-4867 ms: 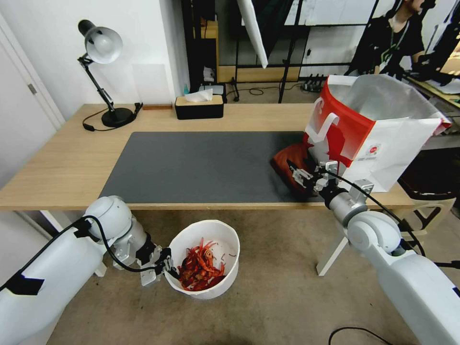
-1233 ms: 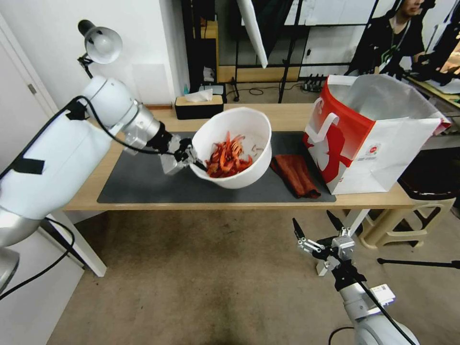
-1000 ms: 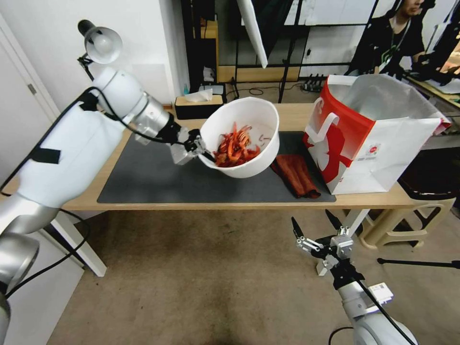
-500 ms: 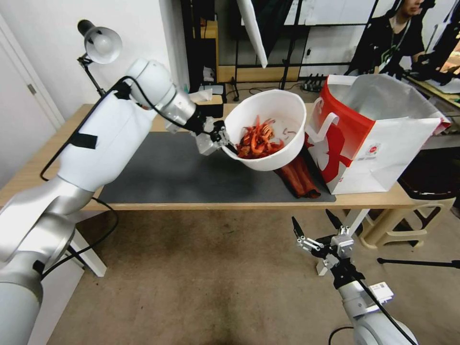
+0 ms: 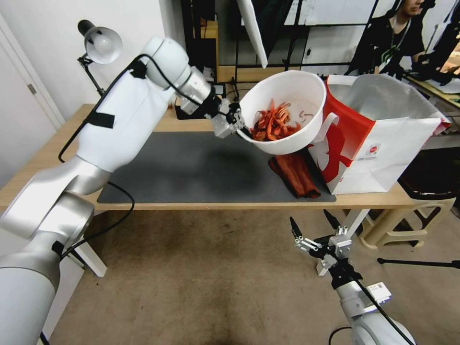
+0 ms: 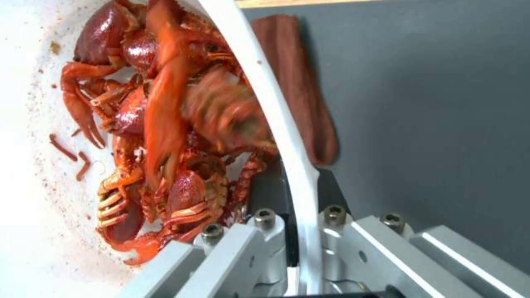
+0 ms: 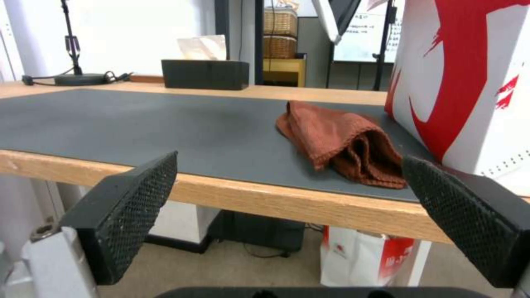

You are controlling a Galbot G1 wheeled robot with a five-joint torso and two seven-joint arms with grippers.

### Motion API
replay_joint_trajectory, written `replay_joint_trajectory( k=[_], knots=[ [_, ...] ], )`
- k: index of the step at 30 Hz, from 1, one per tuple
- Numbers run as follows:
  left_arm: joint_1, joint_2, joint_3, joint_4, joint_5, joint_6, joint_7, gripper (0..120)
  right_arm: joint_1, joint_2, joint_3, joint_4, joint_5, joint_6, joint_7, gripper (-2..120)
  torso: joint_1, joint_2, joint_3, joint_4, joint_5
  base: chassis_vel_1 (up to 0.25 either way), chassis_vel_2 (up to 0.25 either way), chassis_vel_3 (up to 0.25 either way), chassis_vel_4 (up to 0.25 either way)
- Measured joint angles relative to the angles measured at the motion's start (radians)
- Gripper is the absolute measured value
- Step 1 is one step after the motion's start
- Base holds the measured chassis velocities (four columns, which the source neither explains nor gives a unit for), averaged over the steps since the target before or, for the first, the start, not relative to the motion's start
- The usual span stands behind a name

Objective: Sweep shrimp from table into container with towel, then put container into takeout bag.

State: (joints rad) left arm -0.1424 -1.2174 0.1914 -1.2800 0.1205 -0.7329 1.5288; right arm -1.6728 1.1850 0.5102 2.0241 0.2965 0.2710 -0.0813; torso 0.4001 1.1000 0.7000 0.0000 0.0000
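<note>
My left gripper [image 5: 235,127] is shut on the near rim of the white container [image 5: 293,142]. It holds the container in the air above the mat, with its far side against the left wall of the red and white takeout bag [image 5: 383,143]. Red-orange shrimp [image 5: 275,122] are heaped inside. In the left wrist view the fingers pinch the container's rim [image 6: 279,120] beside the shrimp [image 6: 165,124]. The rust-red towel [image 5: 295,175] lies folded on the mat by the bag. My right gripper [image 5: 312,231] hangs open in front of the table [image 5: 43,163] edge, facing the towel [image 7: 342,140].
A dark grey mat [image 5: 191,163] covers the table's middle. A desk lamp [image 5: 101,45] stands at the back left, and a black tissue box [image 7: 204,74] at the back. A plastic stool [image 5: 421,211] stands on the floor to the right.
My left arm has carried the container up from below the table edge, across the mat and right to the bag. My right gripper left the towel and drew back from the table.
</note>
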Motion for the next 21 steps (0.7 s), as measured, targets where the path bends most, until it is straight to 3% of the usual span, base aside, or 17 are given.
replay_joint_trajectory(
  k=[2,11,21],
  knots=[
    [0.0,0.0,0.0,0.0,0.0,0.0,0.0,0,0.0,0.0,0.0,0.0,0.0,0.0,0.0,100,0.0,0.0,0.0,0.0,0.0,0.0,0.0,0.0,0.0],
    [-0.07,-0.076,0.011,0.065,0.041,0.036,-0.016,0,-0.008,0.01,-0.001,-0.002,-0.012,0.01,-0.001,100,0.0,0.0,0.0,0.0,0.0,0.0,0.0,0.0,0.0],
    [-0.09,-0.111,0.043,0.095,0.032,0.058,-0.044,0,-0.016,0.014,-0.001,0.001,-0.015,0.017,-0.003,100,0.0,0.0,0.0,0.0,0.0,0.0,0.0,0.0,0.0]
  ],
)
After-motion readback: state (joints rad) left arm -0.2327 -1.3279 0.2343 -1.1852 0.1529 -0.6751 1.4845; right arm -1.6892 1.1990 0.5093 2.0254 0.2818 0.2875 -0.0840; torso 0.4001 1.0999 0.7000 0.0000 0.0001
